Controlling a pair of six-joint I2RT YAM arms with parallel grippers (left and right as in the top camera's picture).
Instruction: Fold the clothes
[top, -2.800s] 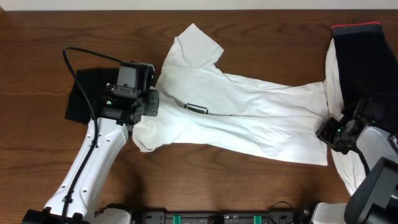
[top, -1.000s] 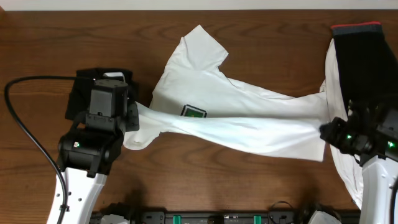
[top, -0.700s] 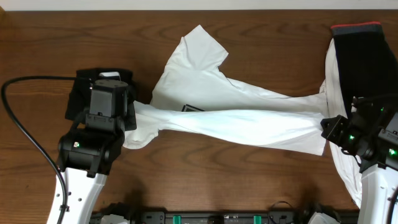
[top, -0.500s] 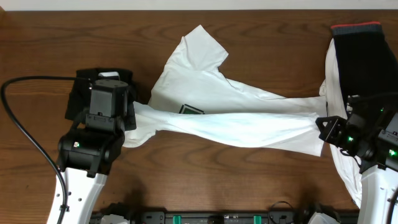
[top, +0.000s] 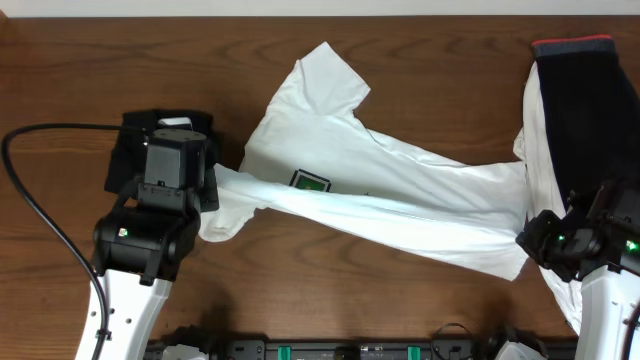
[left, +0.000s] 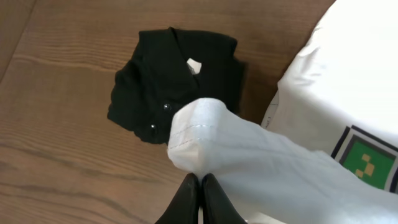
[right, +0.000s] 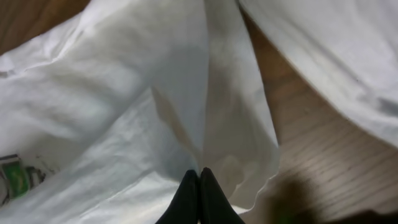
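The left claw (left: 200, 182) is clenched tight, its two fingers pressed together on a stitched edge of the white T-shirt (top: 380, 190). The cloth bunches into a rounded fold right at the fingertips. From that pinch the shirt runs away as a long, twisted band across the counter (top: 100, 60) to the right claw (right: 199, 173). That one is clamped shut too, nipping a pleat of the same white fabric at the shirt's far end.

Between the two claws the shirt is pulled out lengthwise, with creases running along it. One short sleeve is spread flat beyond the band, on the far side from the arms. The green-and-black square logo (top: 311, 181) peeks out just past the left claw, half covered by the lifted band.

Just beyond the left claw's fingertips lies a small folded black garment (left: 180, 81), flat on the wood. It sits close beside the shirt's edge, though I cannot tell whether they touch. Out past the right claw, a larger black garment with a red band (top: 585, 90) lies at the counter's edge. More white cloth (top: 552, 290) shows from under it, beside that arm.
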